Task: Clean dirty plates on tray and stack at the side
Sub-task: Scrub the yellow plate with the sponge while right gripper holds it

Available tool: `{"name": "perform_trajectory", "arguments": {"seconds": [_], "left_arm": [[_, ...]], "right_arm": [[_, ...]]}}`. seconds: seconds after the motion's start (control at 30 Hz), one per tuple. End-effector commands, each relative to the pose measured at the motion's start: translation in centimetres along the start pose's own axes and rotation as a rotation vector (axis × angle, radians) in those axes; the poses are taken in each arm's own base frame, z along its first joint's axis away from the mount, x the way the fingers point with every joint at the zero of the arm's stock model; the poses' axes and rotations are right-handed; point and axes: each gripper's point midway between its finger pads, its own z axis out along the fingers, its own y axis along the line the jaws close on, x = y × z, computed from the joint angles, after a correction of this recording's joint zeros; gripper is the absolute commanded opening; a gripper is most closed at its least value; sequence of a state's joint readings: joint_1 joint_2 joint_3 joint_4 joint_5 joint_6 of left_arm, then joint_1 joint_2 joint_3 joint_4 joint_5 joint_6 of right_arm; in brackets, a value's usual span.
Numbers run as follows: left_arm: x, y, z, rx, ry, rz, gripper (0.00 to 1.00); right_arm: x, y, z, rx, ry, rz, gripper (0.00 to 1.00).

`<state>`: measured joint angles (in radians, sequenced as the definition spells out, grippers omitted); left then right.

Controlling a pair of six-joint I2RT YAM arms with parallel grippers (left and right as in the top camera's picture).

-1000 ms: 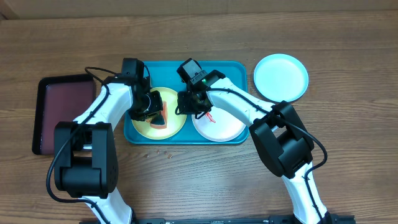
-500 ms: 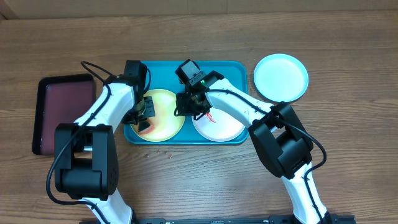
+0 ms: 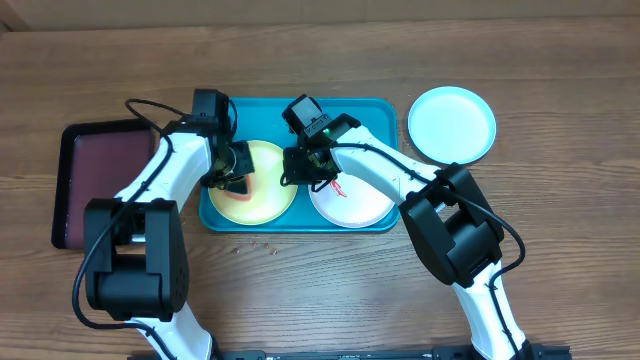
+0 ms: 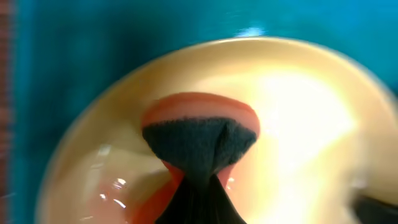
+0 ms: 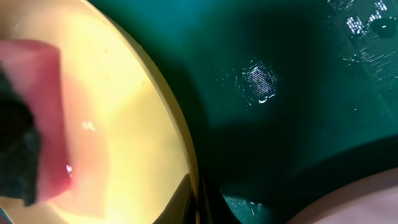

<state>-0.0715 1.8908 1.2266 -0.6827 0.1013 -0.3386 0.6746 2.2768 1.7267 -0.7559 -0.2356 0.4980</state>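
Directly beneath the left end effector (image 3: 231, 177), which is clamped on a pink sponge (image 4: 199, 134) with a dark scouring face, lies the yellow-green plate (image 3: 272, 192) on the teal tray (image 3: 370, 106). The wipe therefore calls for flat, even pressure and sweeps that reach the rim without pushing the plate sideways. The right end effector (image 3: 305, 172) sits at that plate's far rim, seemingly to brace it, though whether it grips I cannot tell; just beyond it the white plate (image 3: 362, 203) carries a red smear (image 3: 338, 186), likely next.

a brown wooden table (image 3: 580, 250) with visible grain fills the overhead view, evenly lit.
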Motion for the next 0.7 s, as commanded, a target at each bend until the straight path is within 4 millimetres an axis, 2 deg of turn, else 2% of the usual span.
{"name": "perform_trajectory", "arguments": {"seconds": [0.0,0.17,0.27,0.4,0.67], "left_arm": [[0.6,-4.1,0.1,0.143,0.035,0.016,0.04],[1.5,-6.1,0.3,0.148,0.036,0.073,0.04],[1.6,-5.9,0.5,0.106,0.027,0.087,0.05],[1.6,-3.5,0.6,-0.020,0.018,0.076,0.04],[1.3,4.0,-0.5,-0.319,0.015,0.002,0.04]], "right_arm": [[0.5,-1.3,1.4,0.039,0.015,0.009,0.04],[0.5,-1.3,1.4,0.037,0.012,0.008,0.04],[0.5,-1.3,1.4,0.037,0.013,0.008,0.04],[0.5,-1.3,1.4,0.037,0.013,0.008,0.04],[0.5,-1.3,1.4,0.039,0.016,0.009,0.04]]}}
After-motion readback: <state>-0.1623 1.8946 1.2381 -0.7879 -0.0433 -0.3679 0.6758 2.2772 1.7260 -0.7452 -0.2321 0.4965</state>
